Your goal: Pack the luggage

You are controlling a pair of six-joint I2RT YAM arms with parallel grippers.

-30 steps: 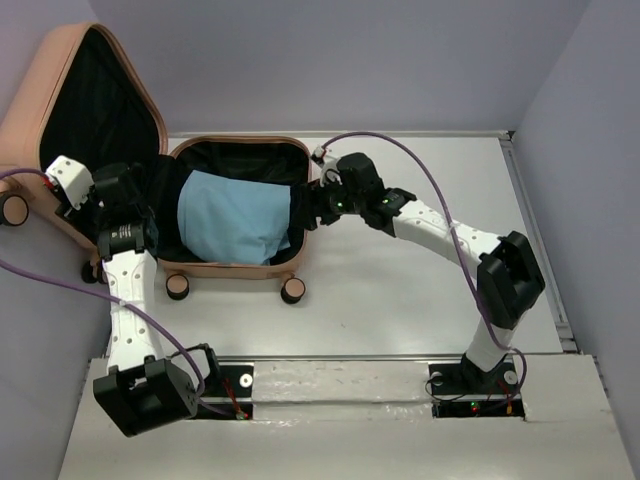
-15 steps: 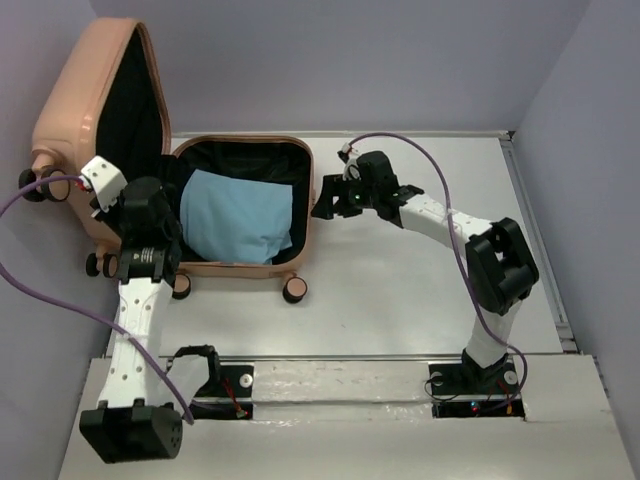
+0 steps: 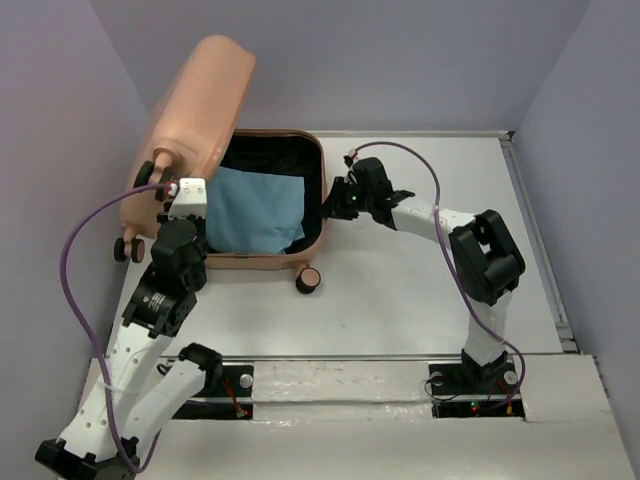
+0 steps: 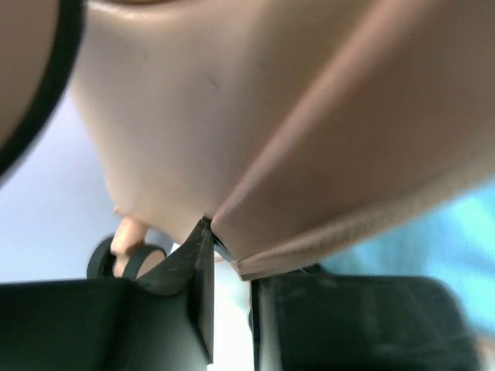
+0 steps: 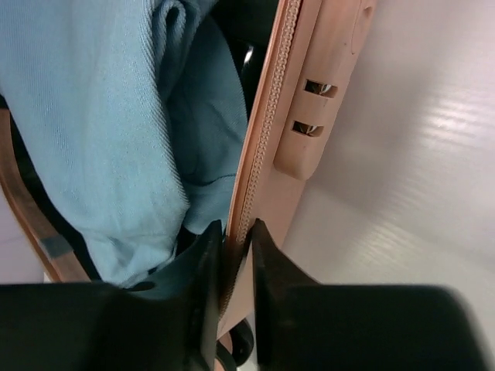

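One large peach-pink hard-shell suitcase (image 3: 200,115) sat at the far-left of the white table (image 3: 420,300), its lid (image 4: 232,116) half-raised and tilted over the base, with a folded light-blue cloth (image 3: 255,205) inside. To shut it well, you'd want to swing the lid down slowly, cloth kept clear of the zip. Left gripper (image 4: 230,255) pinched the lid rim, arm stretched fwd. The right gripper (image 5: 230,232) clamped the base's right wall, elbow bent.

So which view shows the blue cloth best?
Top external: the blue cloth lies in the suitcase base, mostly visible. Right wrist shows only its folds beside the zipper; left wrist, a blurred blue corner.
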